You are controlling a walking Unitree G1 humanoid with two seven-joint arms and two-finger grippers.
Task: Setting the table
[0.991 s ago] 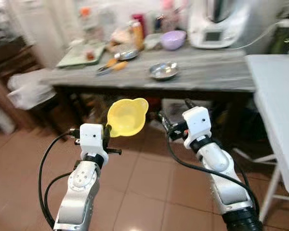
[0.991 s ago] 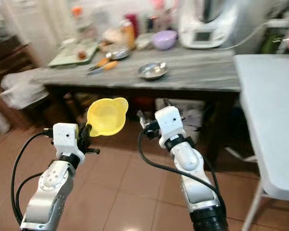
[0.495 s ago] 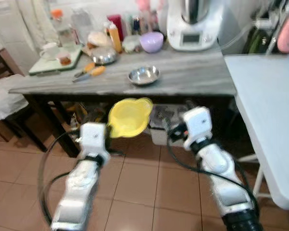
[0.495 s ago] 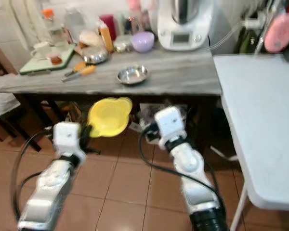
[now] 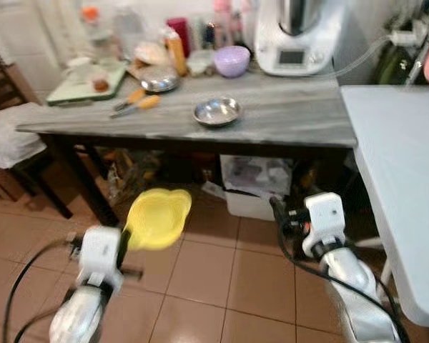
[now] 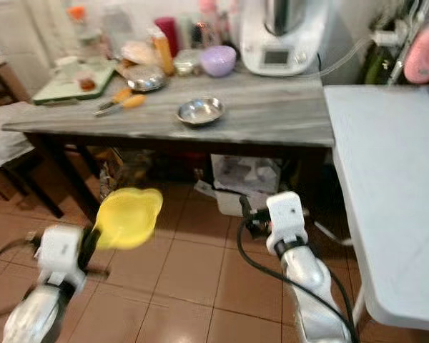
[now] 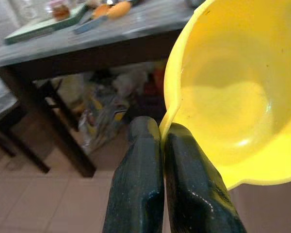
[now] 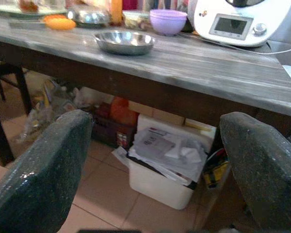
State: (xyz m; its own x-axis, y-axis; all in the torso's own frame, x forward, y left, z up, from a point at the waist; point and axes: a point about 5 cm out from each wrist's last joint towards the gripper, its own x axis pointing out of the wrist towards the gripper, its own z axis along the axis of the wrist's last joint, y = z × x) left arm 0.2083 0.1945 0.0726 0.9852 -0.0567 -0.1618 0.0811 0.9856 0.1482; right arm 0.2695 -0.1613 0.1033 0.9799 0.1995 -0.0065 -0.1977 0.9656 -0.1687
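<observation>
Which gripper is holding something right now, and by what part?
The left gripper holds the yellow plastic bowl by its rim, fingers pinched shut on the edge. The right gripper is open, holding nothing.

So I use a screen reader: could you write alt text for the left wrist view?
Two black fingers pinch the rim of a yellow plastic bowl, holding it above a tiled floor. Behind stands a grey wooden table with an orange-handled tool on it.

Both head cameras looked forward and down from above the arms, sharing the grey table (image 5: 286, 118) and the tiled floor (image 5: 222, 271) from slightly offset angles. The left wrist camera sat very near a yellow bowl (image 7: 233, 97), facing the table's front edge. The right wrist camera looked level at the table's edge.
</observation>
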